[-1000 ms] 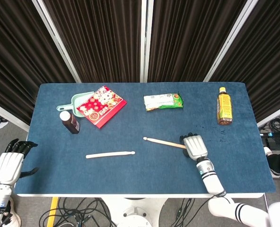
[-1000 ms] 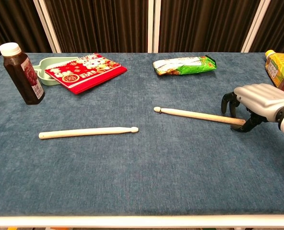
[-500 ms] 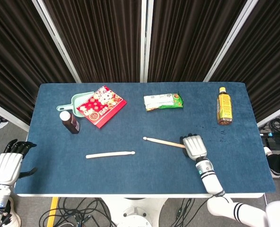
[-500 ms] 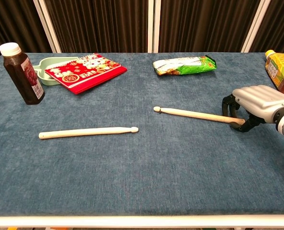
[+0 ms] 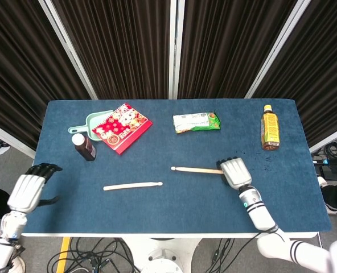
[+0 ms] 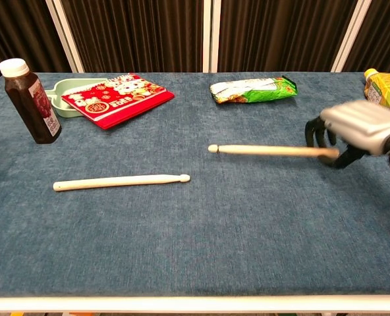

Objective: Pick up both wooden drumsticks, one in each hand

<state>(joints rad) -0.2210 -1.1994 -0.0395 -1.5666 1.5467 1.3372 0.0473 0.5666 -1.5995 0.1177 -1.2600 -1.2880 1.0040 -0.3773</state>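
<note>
Right hand [image 6: 358, 131] seemingly grips drumstick [image 6: 267, 151] butt, tip pointing left.

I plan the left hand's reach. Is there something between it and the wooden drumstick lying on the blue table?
Nothing visible. The left hand is beside the table's left edge, and only bare blue cloth lies between it and the lying wooden drumstick. The dark brown bottle stands farther back.

The table [image 5: 174, 131] is covered in deep blue cloth with a white front edge. Both drumsticks [image 5: 132, 185] [image 5: 196, 169] are pale natural wood. The hands [image 5: 234, 172] [image 5: 27, 190] have silver-white backs and black fingers [image 5: 40, 168]. The packet [image 5: 122, 127] is red with a cartoon print, on a mint-green dustpan [image 5: 87, 123]. The snack bag [image 5: 196, 121] is green and white. One bottle [image 5: 84, 147] is dark brown with a white cap; the other [image 5: 270, 127] is amber with a yellow label. The curtains [image 5: 123, 45] are black.
</note>
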